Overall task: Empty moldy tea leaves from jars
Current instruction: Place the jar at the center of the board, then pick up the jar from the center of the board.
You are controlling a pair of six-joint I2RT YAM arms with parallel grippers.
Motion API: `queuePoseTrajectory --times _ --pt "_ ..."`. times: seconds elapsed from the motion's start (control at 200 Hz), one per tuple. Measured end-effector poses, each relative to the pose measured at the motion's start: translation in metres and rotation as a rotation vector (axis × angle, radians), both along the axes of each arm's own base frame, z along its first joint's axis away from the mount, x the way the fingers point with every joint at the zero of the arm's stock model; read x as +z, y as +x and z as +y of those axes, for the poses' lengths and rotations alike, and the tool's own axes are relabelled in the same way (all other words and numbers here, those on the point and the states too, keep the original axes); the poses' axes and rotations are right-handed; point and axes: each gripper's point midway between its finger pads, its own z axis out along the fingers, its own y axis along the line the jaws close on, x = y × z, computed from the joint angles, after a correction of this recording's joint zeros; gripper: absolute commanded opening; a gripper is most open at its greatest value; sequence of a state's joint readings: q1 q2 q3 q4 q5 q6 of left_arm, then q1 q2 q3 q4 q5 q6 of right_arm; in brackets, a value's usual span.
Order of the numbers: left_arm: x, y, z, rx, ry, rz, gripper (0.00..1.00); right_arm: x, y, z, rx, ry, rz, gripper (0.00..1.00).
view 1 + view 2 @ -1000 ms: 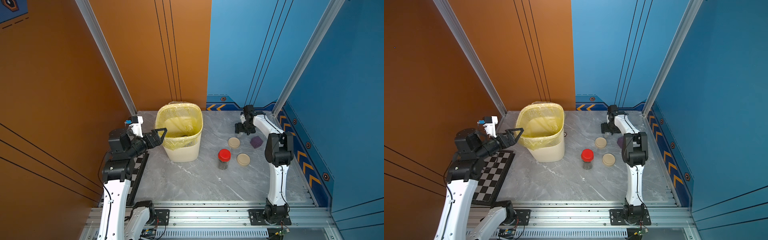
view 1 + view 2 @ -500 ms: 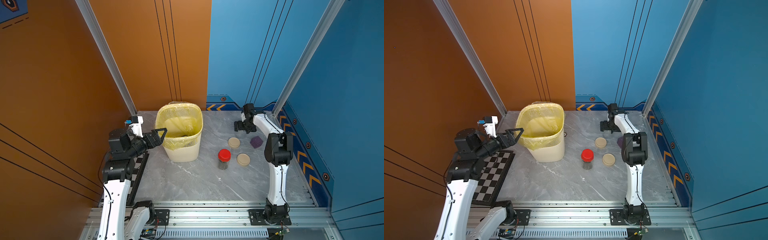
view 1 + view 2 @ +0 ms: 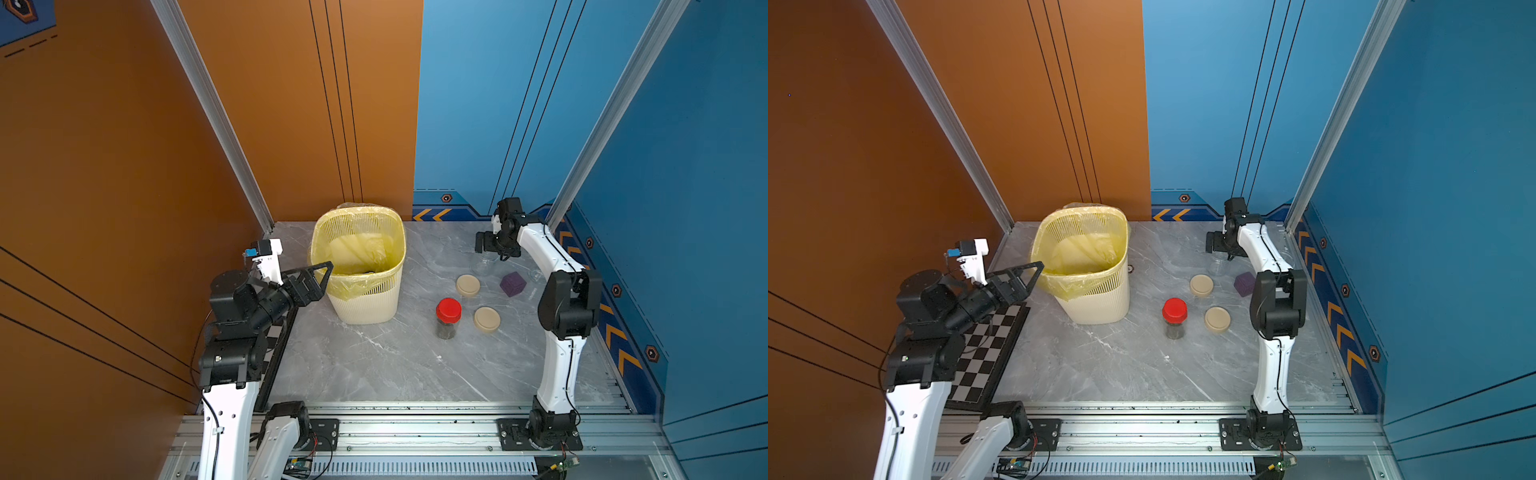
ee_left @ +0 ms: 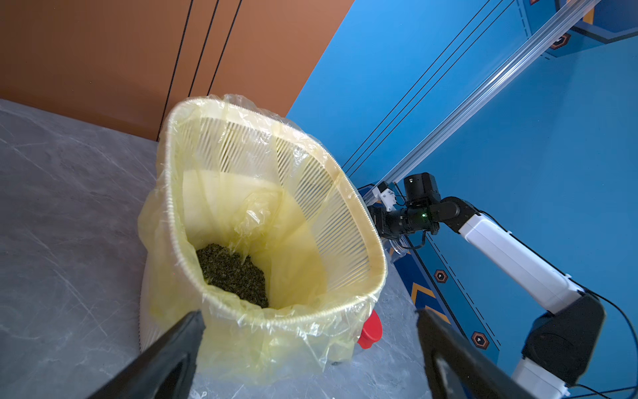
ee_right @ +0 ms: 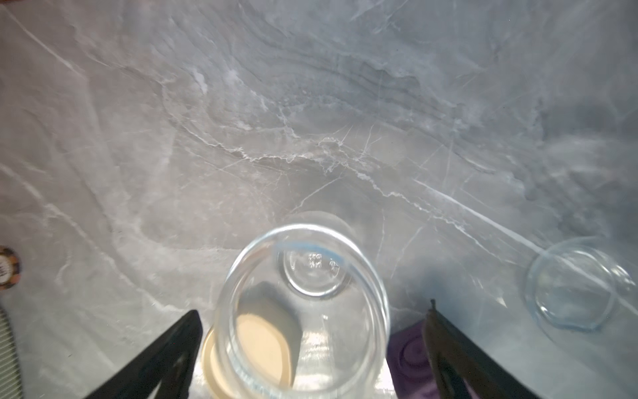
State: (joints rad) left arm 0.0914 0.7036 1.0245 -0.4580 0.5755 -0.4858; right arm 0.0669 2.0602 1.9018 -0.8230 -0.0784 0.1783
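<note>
A jar with a red lid (image 3: 448, 318) (image 3: 1174, 318) stands mid-table with dark tea leaves in it. An empty clear jar (image 5: 303, 311) (image 3: 484, 264) stands upright between the fingers of my right gripper (image 5: 313, 307) (image 3: 488, 249). That gripper is open, with a gap on both sides of the glass. A second empty jar (image 5: 573, 286) (image 3: 536, 274) stands by the right wall. Two beige lids (image 3: 468, 285) (image 3: 486, 319) lie flat on the table. A heap of tea leaves (image 4: 234, 273) lies in the bin. My left gripper (image 4: 308, 312) (image 3: 318, 276) hangs open and empty at the bin's near-left rim.
The cream slatted bin (image 3: 365, 307) with a yellow bag stands at the back left. A purple cube (image 3: 513, 284) sits between the empty jars. A checkerboard (image 3: 988, 349) lies along the table's left edge. Blue walls close in behind and beside the right arm.
My right gripper's jaws have opened wide off the empty clear jar, which now stands free on the table. The left arm has moved back slightly.
</note>
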Motion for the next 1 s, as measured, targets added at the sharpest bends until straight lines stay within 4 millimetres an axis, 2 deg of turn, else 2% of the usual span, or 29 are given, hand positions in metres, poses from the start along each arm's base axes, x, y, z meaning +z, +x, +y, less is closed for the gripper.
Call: queuePoseTrajectory --times 0.1,0.205,0.275,0.345,0.43,0.531,0.611,0.731,0.841,0.996 --pt "-0.011 -0.005 0.0 0.017 0.005 0.01 0.98 0.054 -0.018 0.004 -0.01 0.033 -0.1 1.0" --pt "-0.023 -0.004 -0.003 0.026 -0.004 0.043 0.98 0.111 -0.042 0.019 -0.002 0.087 -0.216 1.0" --pt "-0.032 -0.003 -0.005 0.029 -0.011 0.07 0.98 0.134 -0.059 0.037 0.025 0.126 -0.261 1.0" --pt "-0.038 -0.006 -0.008 0.035 -0.023 0.086 0.98 0.145 -0.077 0.058 0.068 0.149 -0.281 1.0" --pt "-0.047 -0.013 -0.009 0.052 -0.035 0.102 0.98 0.142 -0.102 0.086 0.138 0.153 -0.269 1.0" --pt "-0.053 -0.03 -0.008 0.071 -0.034 0.098 0.98 0.136 -0.13 0.112 0.211 0.149 -0.253 1.0" --pt "-0.051 -0.044 -0.005 0.088 -0.027 0.075 0.98 0.136 -0.146 0.119 0.24 0.145 -0.25 1.0" --pt "-0.056 -0.057 0.001 0.116 -0.022 0.065 0.98 0.14 -0.159 0.117 0.242 0.15 -0.252 1.0" --pt "-0.087 -0.059 0.002 0.125 -0.022 0.142 0.98 0.132 -0.163 0.116 0.242 0.142 -0.218 1.0" --pt "-0.132 -0.061 -0.001 0.117 -0.013 0.258 0.98 0.095 -0.166 0.122 0.258 0.112 -0.087 1.0"
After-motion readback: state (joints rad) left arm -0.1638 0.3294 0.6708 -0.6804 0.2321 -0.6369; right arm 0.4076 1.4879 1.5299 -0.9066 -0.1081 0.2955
